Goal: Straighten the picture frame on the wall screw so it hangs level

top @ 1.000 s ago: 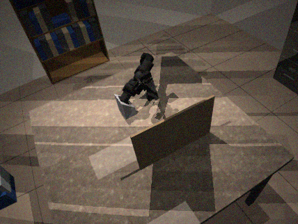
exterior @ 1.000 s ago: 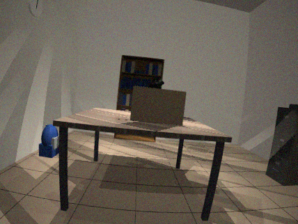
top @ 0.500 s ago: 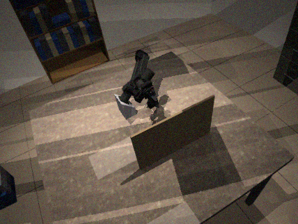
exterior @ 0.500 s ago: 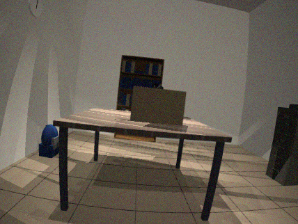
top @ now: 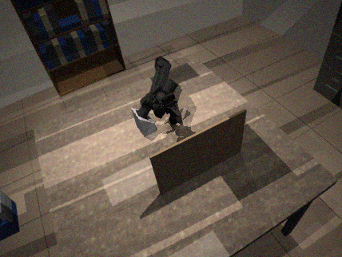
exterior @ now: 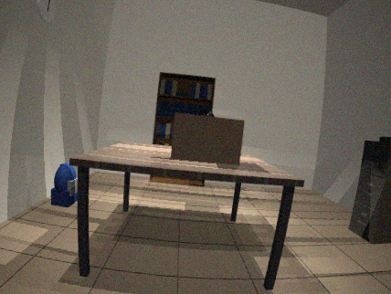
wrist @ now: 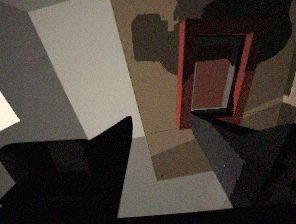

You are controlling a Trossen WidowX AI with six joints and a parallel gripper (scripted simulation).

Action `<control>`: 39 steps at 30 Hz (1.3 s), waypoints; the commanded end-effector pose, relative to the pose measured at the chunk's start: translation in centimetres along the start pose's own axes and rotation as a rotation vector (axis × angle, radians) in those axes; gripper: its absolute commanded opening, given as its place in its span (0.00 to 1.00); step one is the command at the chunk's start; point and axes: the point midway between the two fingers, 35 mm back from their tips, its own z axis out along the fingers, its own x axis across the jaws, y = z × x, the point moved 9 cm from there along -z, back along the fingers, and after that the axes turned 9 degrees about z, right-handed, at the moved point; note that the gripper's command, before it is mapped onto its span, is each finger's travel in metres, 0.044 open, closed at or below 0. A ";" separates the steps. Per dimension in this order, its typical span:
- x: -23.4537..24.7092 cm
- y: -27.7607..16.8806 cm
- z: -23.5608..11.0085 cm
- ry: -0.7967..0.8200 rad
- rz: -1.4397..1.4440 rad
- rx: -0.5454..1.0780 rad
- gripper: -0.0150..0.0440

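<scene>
A red picture frame (wrist: 182, 75) hangs on the brown wall panel (wrist: 155, 95) (top: 200, 156) (exterior: 207, 139), on the side that faces the arm. It shows only in the wrist view, and the top and exterior views see just the back of the panel. My gripper (wrist: 160, 118) (top: 175, 119) is open and empty. It is short of the panel, and the frame lies ahead and to the right of the fingers. The right finger covers the frame's near end in the wrist view, and I cannot tell whether they touch. The screw and the strip are hidden.
The panel stands upright on a wooden table (top: 100, 223) (exterior: 183, 171). A bookshelf (top: 72, 40) (exterior: 184, 105) stands behind the arm. A blue object (exterior: 64, 183) (top: 8, 215) sits on the floor at the left, and a dark cabinet (exterior: 375, 192) (top: 332, 68) at the right.
</scene>
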 end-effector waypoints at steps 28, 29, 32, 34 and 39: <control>-5.7 1.9 7.9 0.006 0.007 0.003 0.69; -5.7 1.9 7.9 0.006 0.007 0.003 0.69; -5.7 1.9 7.9 0.006 0.007 0.003 0.69; -5.7 1.9 7.9 0.006 0.007 0.003 0.69; -5.7 1.9 7.9 0.006 0.007 0.003 0.69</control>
